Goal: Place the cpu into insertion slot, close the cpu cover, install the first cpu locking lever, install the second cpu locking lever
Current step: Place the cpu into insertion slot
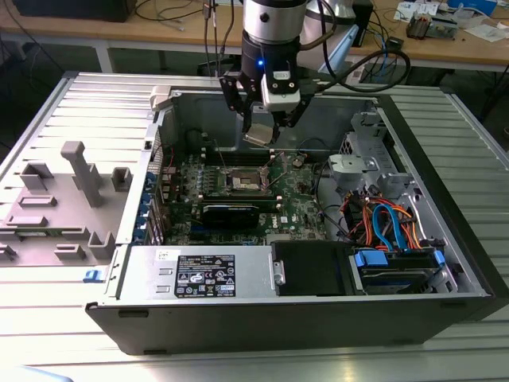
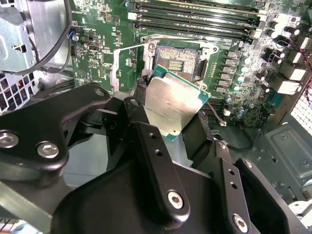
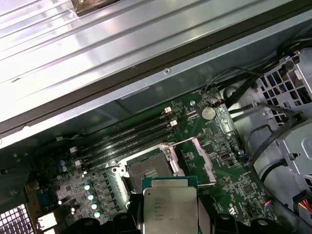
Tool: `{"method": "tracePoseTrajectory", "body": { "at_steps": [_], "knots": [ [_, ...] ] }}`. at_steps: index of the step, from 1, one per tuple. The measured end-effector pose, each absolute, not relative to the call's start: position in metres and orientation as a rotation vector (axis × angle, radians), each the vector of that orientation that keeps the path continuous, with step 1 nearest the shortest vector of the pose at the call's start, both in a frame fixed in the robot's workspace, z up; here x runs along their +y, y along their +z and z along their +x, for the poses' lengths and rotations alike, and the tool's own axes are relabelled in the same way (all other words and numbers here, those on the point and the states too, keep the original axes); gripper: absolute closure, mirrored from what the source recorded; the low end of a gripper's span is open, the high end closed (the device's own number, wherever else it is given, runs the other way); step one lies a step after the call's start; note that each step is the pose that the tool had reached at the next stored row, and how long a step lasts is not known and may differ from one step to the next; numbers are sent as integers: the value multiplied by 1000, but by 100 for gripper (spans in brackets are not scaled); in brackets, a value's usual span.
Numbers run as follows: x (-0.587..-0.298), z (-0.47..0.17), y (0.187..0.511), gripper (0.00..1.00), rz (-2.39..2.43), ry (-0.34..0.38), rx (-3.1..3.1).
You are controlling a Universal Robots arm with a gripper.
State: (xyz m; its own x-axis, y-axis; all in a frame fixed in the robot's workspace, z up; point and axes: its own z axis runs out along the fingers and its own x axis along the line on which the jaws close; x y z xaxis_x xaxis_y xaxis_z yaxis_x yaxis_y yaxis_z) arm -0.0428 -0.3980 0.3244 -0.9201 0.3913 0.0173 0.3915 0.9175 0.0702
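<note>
Nearest the lens in the exterior view: black case wall (image 1: 278, 322), power supply (image 1: 199, 274) just behind it.

Left to right across the exterior view:

1. Grey fixture (image 1: 79, 171). Outside the case, well apart from the work.
2. Slot (image 1: 244, 185). Sits mid-board, dark centre bare, nothing seated. Shows likewise in both wrist views (image 2: 178, 61) (image 3: 148, 170), with memory slots (image 3: 126, 134) just beyond its far side.
3. Cover (image 3: 202, 158). Stands swung open just beside the slot in the first wrist view. Lever positions too fine to tell.
4. Gripper (image 1: 261, 127). Clamped on the cpu (image 1: 258, 135), with black fingers (image 2: 146, 136) pressing two opposite edges.
5. Cpu, wrist views (image 2: 170, 105) (image 3: 168, 209). Held aloft with silver top toward the cameras, over the slot and apart from it. Looks corner-on to the slot in the second wrist view; true skew cannot be told.
6. Cables (image 1: 382, 223). Orange and blue, bundled at the exterior view's right, clear of the arm.

Step in hand, by judgement: first of four, placing the cpu. Cover open and slot empty, so nothing yet completed.

Placement calls for: squaring chip edges to the slot rim, keeping the chip level, a slow straight descent, and grip held until fully seated. Risks bent contacts if dropped skewed.

Pose: wrist (image 1: 274, 24) upright over the board, pointing straight down, fingers lowermost.
</note>
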Motion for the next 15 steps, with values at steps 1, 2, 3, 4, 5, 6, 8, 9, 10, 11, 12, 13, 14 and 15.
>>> {"method": "tracePoseTrajectory", "body": {
  "at_steps": [1, 2, 3, 4, 5, 6, 8, 9, 10, 11, 12, 13, 14, 15],
  "knots": [
    [-398, -43, 324, 45, -639, -114, -3071],
    [-398, -43, 324, 45, -653, -114, -3069],
    [-398, -43, 324, 45, -667, -114, -3066],
    [-398, -43, 324, 45, -676, -114, -3064],
    [-398, -43, 324, 45, -684, -114, -3063],
    [-398, -43, 324, 45, -693, -114, -3061],
    [-398, -43, 324, 45, -711, -114, -3057],
    [-398, -43, 324, 45, -718, -114, -3056],
    [-398, -43, 324, 45, -727, -114, -3054],
    [-398, -43, 324, 45, -737, -114, -3052],
    [-398, -43, 323, 45, -743, -114, -3050],
    [-398, -43, 323, 45, -747, -113, -3049],
    [-398, -43, 323, 45, -755, -114, -3048],
    [-398, -43, 323, 45, -762, -114, -3046]
  ]
}}
